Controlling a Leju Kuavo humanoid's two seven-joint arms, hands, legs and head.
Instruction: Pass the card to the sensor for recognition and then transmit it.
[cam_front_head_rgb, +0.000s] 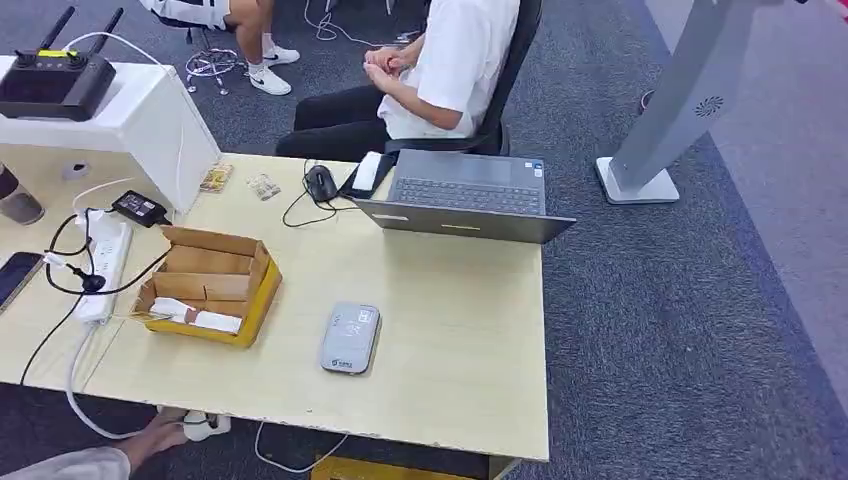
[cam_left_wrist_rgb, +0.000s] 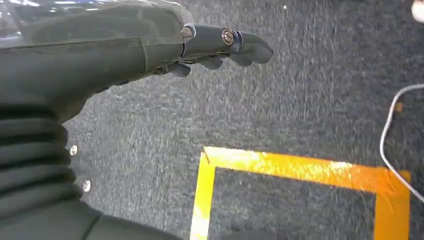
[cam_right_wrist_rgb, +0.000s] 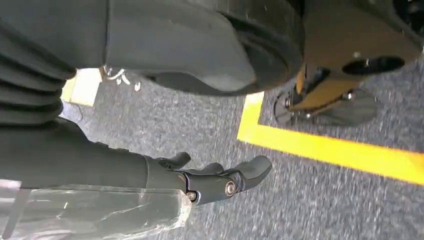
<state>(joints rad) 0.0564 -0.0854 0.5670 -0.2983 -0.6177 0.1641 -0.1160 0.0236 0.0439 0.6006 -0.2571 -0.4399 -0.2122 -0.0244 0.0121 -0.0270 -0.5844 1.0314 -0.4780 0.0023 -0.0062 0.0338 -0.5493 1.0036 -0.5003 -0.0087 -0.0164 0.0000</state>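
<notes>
In the head view a flat grey sensor box lies near the front of the pale wooden table. To its left stands an open cardboard box with a yellow rim, holding white flat pieces; whether one is the card I cannot tell. My left hand hangs over dark carpet, fingers stretched out and holding nothing. My right hand also hangs above the carpet, fingers apart and empty.
A laptop, a mouse and a person seated behind them fill the table's far side. A power strip, cables and a phone lie at the left. Yellow floor tape runs below. Someone's foot shows at the front left.
</notes>
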